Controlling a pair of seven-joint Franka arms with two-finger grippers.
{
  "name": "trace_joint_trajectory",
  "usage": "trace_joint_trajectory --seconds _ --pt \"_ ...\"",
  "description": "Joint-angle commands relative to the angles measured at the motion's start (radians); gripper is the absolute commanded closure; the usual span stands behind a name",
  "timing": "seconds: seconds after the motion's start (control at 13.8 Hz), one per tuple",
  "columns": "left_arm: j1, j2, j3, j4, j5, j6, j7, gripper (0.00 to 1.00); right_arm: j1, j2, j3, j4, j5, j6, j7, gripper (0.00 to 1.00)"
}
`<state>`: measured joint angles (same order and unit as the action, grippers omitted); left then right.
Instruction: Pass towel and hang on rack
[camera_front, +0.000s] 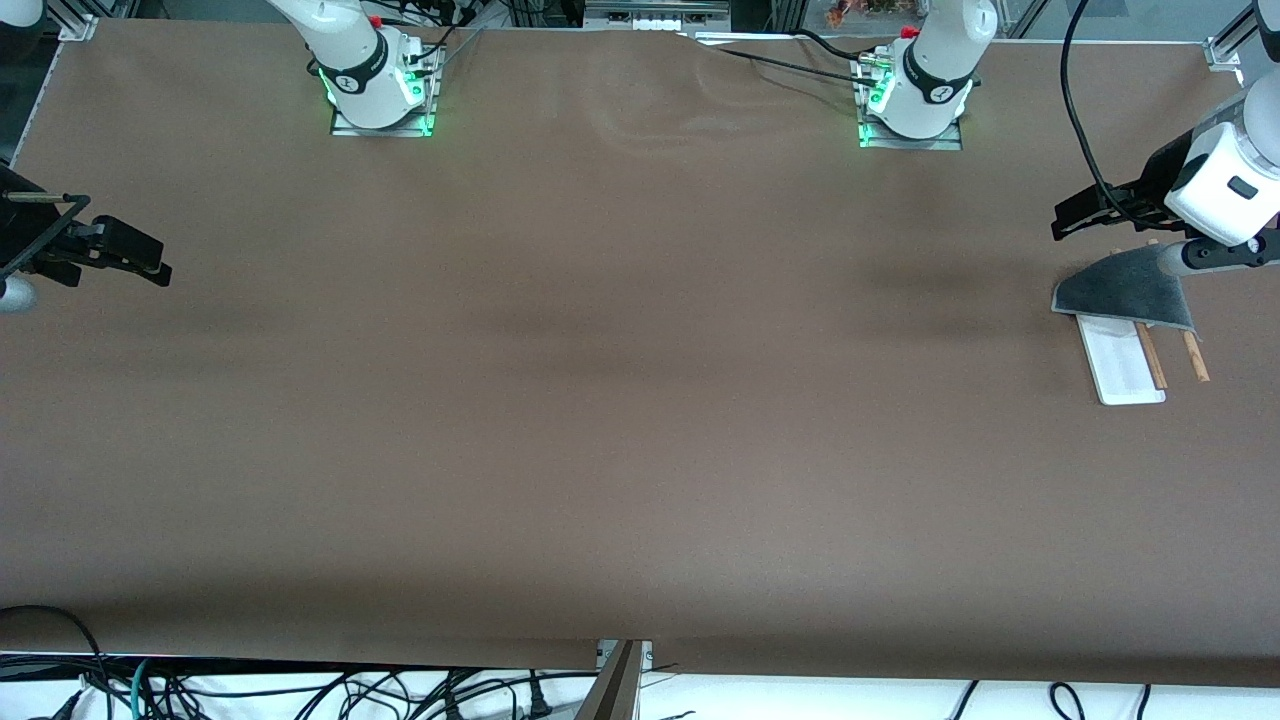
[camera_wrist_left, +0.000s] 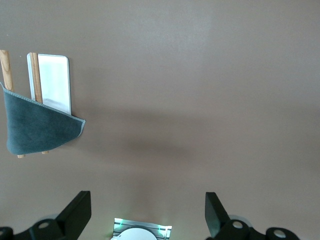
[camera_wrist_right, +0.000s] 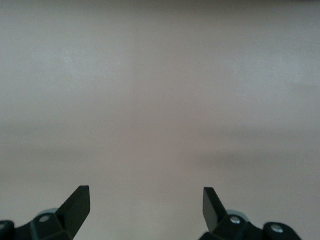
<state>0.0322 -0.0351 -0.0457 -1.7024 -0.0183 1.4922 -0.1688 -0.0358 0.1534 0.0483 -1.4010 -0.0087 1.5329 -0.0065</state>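
— Where is the towel (camera_front: 1125, 289) found?

— It is seen draped over the rack (camera_front: 1130, 365), at the left arm's end of the worktop (camera_front: 620, 400). Only its dark grey face is shown, with a thin pale edging along one side. In the left wrist view the towel (camera_wrist_left: 36, 125) is hung across the two brown wooden rods (camera_wrist_left: 35, 75), whose ends stick out past the cloth on both sides, and one corner of it is laid over the white base (camera_wrist_left: 54, 82).

— And how is the rack placed?

— The flat white base is set on the brown worktop, with the two rods run side by side along the edge of the base that is toward the left arm's end.

— What is shown of the left pincer (camera_front: 1080, 212)?

— It is held up over the worktop beside the rack, apart from the towel. Its fingers (camera_wrist_left: 75, 212) are spread wide, and nothing is held between them.

— And the right pincer (camera_front: 135, 262)?

— It is parked over the right arm's end of the worktop, well apart from the rack, and that arm is seen waiting. Its fingers (camera_wrist_right: 75, 205) are likewise spread apart and nothing is gripped; only bare worktop is shown beneath them.
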Motion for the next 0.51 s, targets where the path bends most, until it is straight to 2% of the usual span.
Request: trace_joint_trajectory --seconds 0.0,0.43 --pt "0.000 0.001 0.003 0.010 0.000 -0.015 -0.008 0.00 -0.004 -0.001 0.002 0.000 0.003 0.007 -0.013 0.00" --pt "0.000 0.000 0.004 0.010 0.000 -0.026 -0.008 0.00 -0.004 -0.001 0.004 0.000 0.003 0.007 -0.013 0.00"
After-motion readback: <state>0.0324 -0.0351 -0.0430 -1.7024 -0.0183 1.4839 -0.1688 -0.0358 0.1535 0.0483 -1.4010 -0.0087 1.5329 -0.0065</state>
